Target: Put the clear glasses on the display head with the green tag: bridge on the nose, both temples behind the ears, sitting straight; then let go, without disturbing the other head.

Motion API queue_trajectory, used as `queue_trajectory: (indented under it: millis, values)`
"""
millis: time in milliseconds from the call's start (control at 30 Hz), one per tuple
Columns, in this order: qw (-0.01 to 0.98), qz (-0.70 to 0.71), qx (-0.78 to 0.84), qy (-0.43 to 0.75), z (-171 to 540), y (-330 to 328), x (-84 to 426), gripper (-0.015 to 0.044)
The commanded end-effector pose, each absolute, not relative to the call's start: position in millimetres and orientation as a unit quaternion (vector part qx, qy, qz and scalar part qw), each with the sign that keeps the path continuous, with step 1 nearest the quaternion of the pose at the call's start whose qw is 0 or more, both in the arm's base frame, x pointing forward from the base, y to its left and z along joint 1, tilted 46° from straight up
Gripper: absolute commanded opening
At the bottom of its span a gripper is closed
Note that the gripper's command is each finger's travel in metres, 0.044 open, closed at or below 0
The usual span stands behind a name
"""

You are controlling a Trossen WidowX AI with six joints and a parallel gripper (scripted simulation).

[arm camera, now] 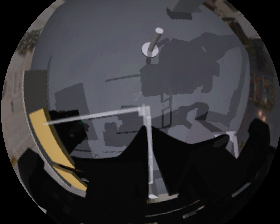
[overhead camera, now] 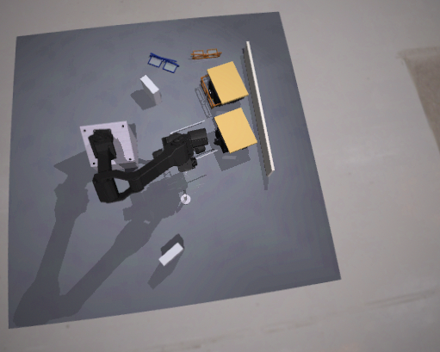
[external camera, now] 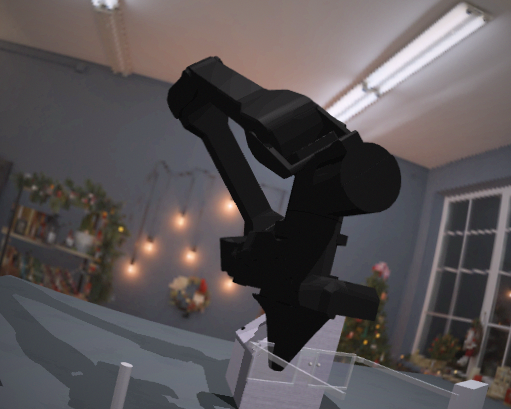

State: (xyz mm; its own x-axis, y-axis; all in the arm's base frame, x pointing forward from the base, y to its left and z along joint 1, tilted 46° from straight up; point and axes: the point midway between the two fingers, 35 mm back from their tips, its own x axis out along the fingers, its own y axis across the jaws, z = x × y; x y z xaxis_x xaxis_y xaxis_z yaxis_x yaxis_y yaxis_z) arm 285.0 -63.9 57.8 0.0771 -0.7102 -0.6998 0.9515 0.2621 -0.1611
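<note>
Our gripper [external camera: 278, 366] is clenched on the clear glasses [overhead camera: 187, 126] [external camera: 327, 366] [arm camera: 149, 145], held off the mat [overhead camera: 243, 242], 2 temples pointing toward the bare head [overhead camera: 236, 130]. We should square up 1st, straddle evenly, advance slowly; the tag's colour we can't confirm.

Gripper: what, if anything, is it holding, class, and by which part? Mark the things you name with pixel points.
The gripper [external camera: 278, 366] holds the clear glasses [external camera: 349, 370] [arm camera: 95, 116] by the front, around the bridge between the lenses; the temples stick out free.
</note>
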Motion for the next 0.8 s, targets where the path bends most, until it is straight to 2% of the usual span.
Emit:
queue_trajectory:
  millis: [0, 767]
  values:
    - [0.714, -0.578, 0.177, 0.354, 54, -68, 284, 0.0]
    - [0.712, -0.585, 0.17, 0.35, 41, -91, 288, 0.0]
